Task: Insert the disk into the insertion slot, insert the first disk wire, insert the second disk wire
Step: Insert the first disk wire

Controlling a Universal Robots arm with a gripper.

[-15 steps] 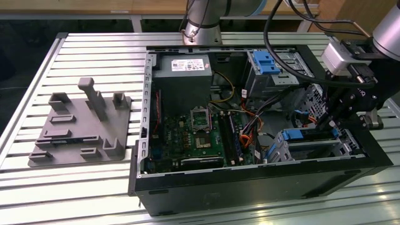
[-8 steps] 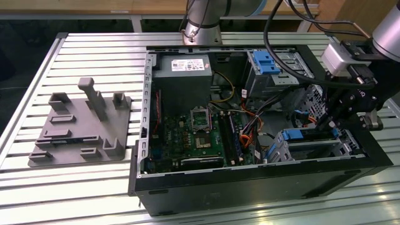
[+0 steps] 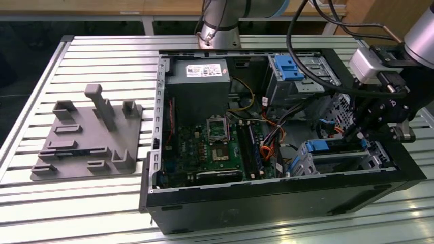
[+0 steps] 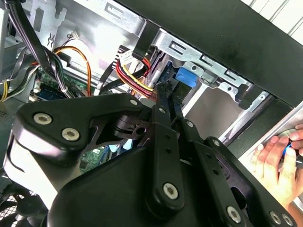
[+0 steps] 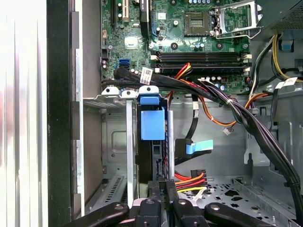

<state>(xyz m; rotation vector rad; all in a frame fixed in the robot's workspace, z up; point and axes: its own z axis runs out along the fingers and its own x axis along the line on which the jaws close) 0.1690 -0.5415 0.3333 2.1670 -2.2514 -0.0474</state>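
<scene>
Flat silver hard drive w/ bright blue plastic carrier rail [image 3: 337, 147] sits inside low silver perforated sheet-metal drive cage [image 3: 302, 161], in corner of open black PC case [image 3: 285, 195] toward exterior view's right. Black two-finger gripper [image 5: 164, 185] over drive's end – fingers drawn together, narrow gap; can't tell if anything pinched. Red-yellow-black wire bundle [image 4: 135, 71] just beside fingertips. Green motherboard [image 3: 217, 147] nearby. Taller grey metal cage w/ blue latch [image 3: 291, 68] behind drive cage – same end of case. Person's hand [image 4: 279, 161] outside case.
</scene>
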